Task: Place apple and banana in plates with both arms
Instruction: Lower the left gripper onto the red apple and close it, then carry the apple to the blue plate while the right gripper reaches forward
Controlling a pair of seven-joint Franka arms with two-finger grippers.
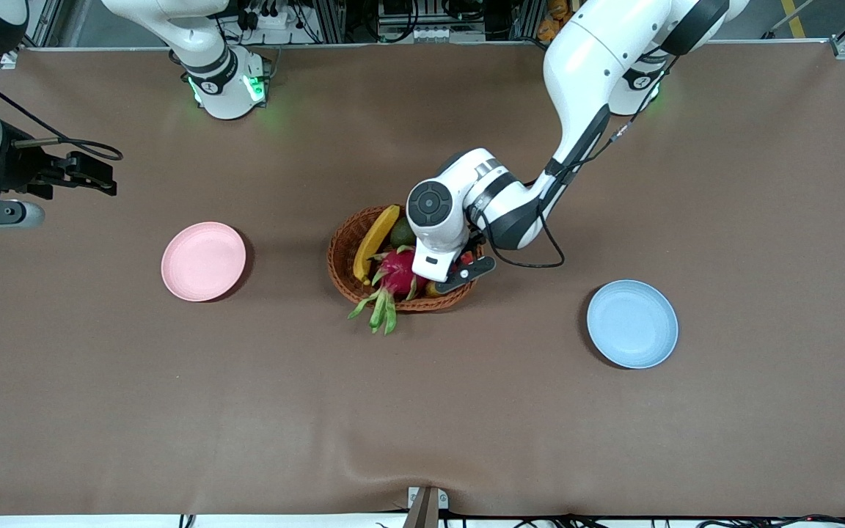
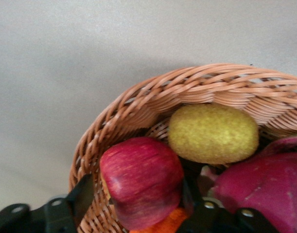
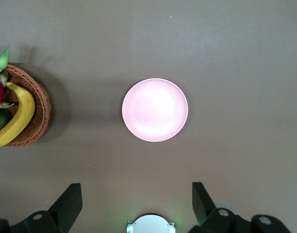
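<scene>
The red apple [image 2: 141, 179] lies in the brown wicker basket [image 1: 342, 257] at mid-table, mostly hidden under the left arm in the front view. My left gripper [image 2: 137, 199] reaches down into the basket [image 2: 138, 102], open, one finger on each side of the apple; a narrow gap shows at one finger [image 2: 82, 194]. The yellow banana [image 1: 376, 242] rests along the basket's edge toward the right arm's end. The pink plate [image 1: 203, 262] and the blue plate [image 1: 632, 323] are bare. My right gripper [image 1: 103, 180] waits open in the air near the pink plate [image 3: 154, 109].
The basket also holds a pink dragon fruit [image 1: 397, 273], a green fruit [image 1: 402, 233], a yellow-green oval fruit [image 2: 213, 133] and an orange fruit [image 2: 160, 224] under the apple. Brown cloth covers the table.
</scene>
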